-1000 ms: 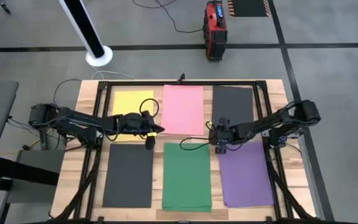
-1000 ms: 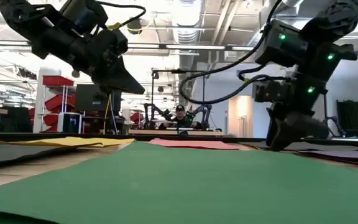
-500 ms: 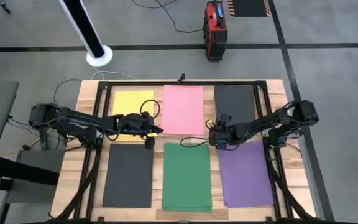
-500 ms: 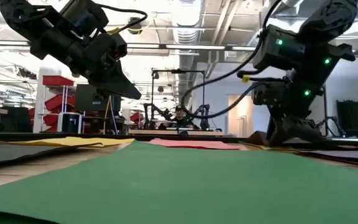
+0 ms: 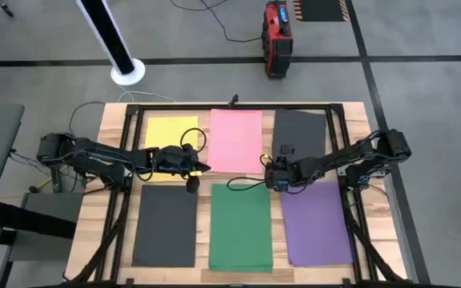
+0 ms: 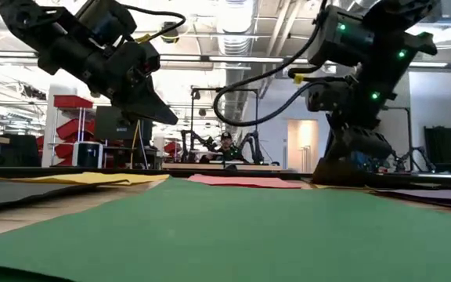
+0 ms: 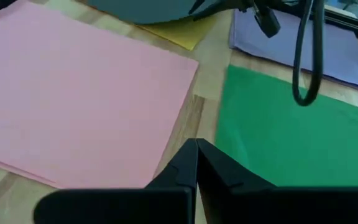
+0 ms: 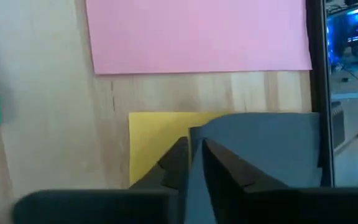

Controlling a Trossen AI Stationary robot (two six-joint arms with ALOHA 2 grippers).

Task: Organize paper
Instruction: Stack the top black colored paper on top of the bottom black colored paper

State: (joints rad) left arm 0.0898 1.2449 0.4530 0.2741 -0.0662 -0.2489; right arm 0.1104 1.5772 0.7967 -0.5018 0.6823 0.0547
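Two arms working over coloured sheets laid out on the wooden counter.

The flat rectangular paper sheets are lying in two rows; at the far right, a dark grey sheet is covering a yellow sheet. The right pincer is clamping on the grey sheet's corner, and may drag the yellow one along. The left pincer is hovering closed between the pink and green sheets.

Robotics lab or industrial workshop. Evidence: wooden table framed in black rails on a grey floor marked with dark tape; exposed ceiling ducts; red storage racks; further robot arms behind, a person seated among them.
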